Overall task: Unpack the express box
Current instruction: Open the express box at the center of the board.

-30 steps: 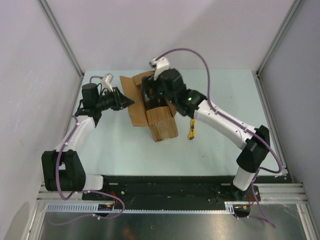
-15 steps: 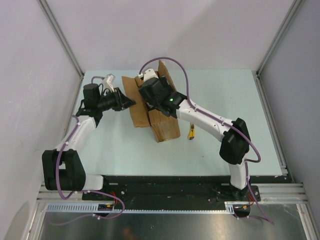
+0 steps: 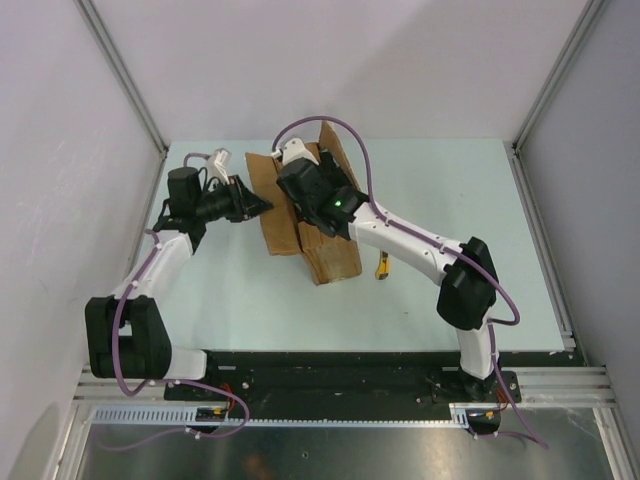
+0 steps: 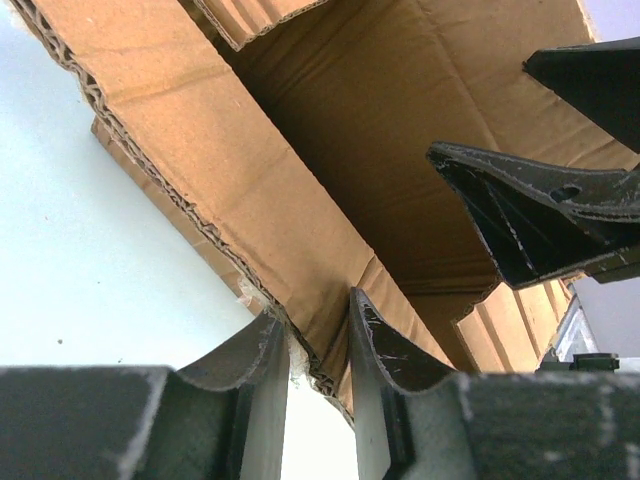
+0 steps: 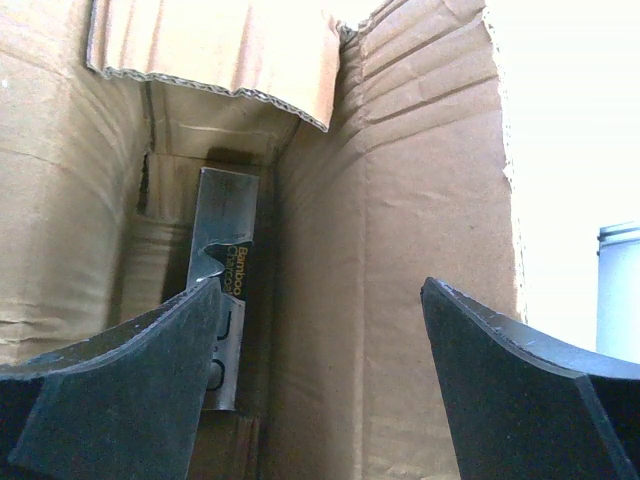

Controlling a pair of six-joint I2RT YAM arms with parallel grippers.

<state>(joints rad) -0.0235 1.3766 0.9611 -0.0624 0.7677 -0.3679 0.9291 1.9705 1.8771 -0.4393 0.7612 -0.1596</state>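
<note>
The express box [image 3: 330, 252], a brown cardboard carton, lies in the middle of the table with its flaps spread toward the back. My left gripper [image 3: 262, 207] is shut on the corrugated edge of the left flap [image 4: 230, 190], one finger on each side. My right gripper [image 5: 320, 300] stands open in the mouth of the box with nothing between its fingers; its dark fingertips [image 4: 520, 225] also show in the left wrist view. Deep inside the box lies a slim dark-and-white package [image 5: 228, 270] printed "Bamboo Charcoal", just beyond my right gripper's left finger.
A yellow utility knife [image 3: 382, 265] lies on the table right of the box. One flap [image 3: 335, 145] stands upright behind the right wrist. The box's inner walls [image 5: 400, 250] close in on both sides of the right gripper. Pale enclosure walls border the table.
The right arm turned and lowered its gripper into the box mouth. Its jaws spread slightly wider. The left gripper kept its hold on the flap.
</note>
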